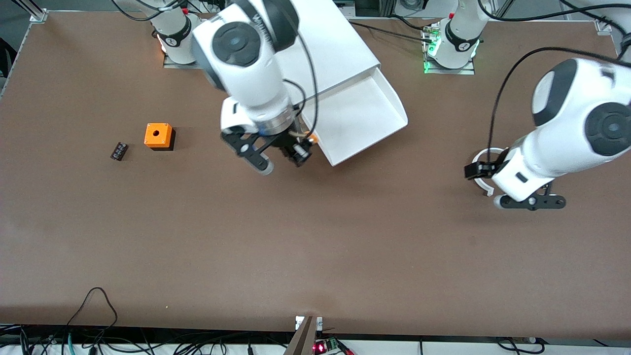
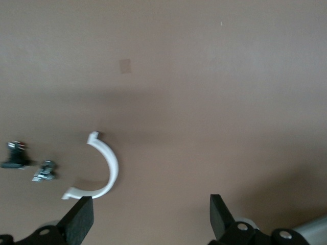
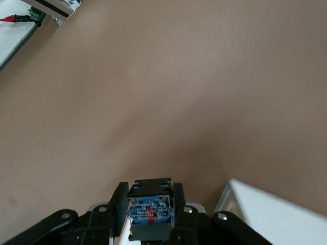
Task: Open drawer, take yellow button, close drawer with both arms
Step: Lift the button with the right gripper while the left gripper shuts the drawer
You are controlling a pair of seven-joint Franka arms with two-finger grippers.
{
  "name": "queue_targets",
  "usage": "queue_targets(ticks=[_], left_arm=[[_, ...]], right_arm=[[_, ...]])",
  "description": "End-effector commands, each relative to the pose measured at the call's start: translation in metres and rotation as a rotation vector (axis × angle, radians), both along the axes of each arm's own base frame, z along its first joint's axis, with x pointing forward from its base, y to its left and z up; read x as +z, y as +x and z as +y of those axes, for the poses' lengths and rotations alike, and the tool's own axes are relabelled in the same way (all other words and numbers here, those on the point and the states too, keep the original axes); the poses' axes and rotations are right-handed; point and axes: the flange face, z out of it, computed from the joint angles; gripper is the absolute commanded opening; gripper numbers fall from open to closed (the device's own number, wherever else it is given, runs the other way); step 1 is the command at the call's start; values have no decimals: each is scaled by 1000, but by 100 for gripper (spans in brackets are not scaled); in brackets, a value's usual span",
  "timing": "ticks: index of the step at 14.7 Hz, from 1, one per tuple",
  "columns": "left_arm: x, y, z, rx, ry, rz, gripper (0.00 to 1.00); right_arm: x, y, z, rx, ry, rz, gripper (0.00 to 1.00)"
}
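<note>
My right gripper (image 1: 297, 152) hangs just off the front corner of the open white drawer (image 1: 365, 116), above the table. It is shut on the button (image 1: 309, 140); the orange cap shows beside the fingers. In the right wrist view the button's black and blue body (image 3: 149, 212) sits clamped between the two fingers of the right gripper (image 3: 149, 196). The drawer's corner (image 3: 276, 217) shows beside it. My left gripper (image 1: 530, 201) is open and empty, high over the table at the left arm's end. The left wrist view shows its two fingertips (image 2: 82, 217) wide apart with bare table between them.
The white cabinet (image 1: 335, 44) stands between the two bases. An orange box (image 1: 158, 135) and a small dark ribbed block (image 1: 119, 151) lie toward the right arm's end. A white C-shaped clip (image 1: 485, 167) (image 2: 102, 168) and two small screws (image 2: 45, 171) lie by the left gripper.
</note>
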Motion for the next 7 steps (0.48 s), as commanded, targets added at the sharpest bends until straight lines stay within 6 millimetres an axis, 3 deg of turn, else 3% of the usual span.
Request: queue_targets(ticks=[1, 5, 7], left_arm=[[-23, -12, -55, 152, 8, -40, 100], [-73, -24, -108, 287, -33, -115, 100], [-86, -34, -135, 351, -44, -126, 100]], right_arm=[[3, 26, -53, 151, -11, 31, 0], [-4, 62, -130, 355, -34, 38, 0], [-14, 72, -162, 465, -44, 59, 0]])
